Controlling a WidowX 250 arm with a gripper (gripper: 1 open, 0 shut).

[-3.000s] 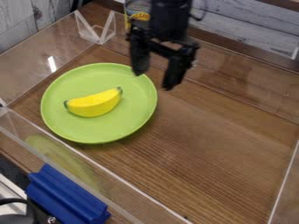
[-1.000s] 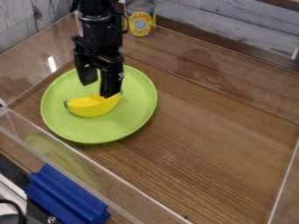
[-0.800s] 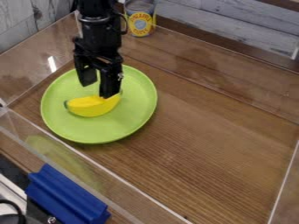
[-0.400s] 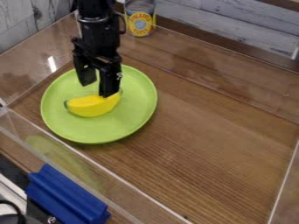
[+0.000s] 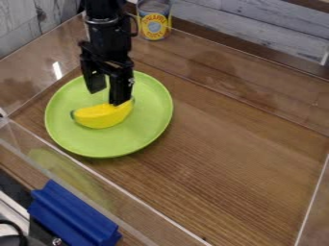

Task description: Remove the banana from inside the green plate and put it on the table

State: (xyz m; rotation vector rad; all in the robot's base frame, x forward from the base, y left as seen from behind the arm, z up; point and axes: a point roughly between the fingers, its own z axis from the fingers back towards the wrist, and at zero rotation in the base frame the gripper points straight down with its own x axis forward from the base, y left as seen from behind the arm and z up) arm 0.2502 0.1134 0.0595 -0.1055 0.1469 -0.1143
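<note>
Your black fingers (image 5: 91, 81) hang straight down over the back part of the large round lime-green plate (image 5: 144, 129), spread wide and holding nothing; the gripper (image 5: 106, 88) sits just above the small bright yellow toy banana (image 5: 103, 115), with one finger ending near the banana's upper right end and the other a little to the left of it, over bare green. From this one view you cannot tell whether either finger touches the fruit. You will find the banana lying flat inside the plate, left of the plate's centre. Its long axis runs on a slant from lower left to upper right, the belly of the curve bulging toward the near rim and the two ends turned up toward the far side; the right end points at the fingers, the left end points toward the plate's left rim. The plate rests on the brown wood-grain tabletop (image 5: 232, 135), in its left half, with clear acrylic walls (image 5: 167, 213) standing along the edges. Behind the arm, at the far edge, you can see a small yellow-labelled can (image 5: 156, 25). A blue block-like object (image 5: 71, 219) sits outside the near wall at the lower left.
</note>
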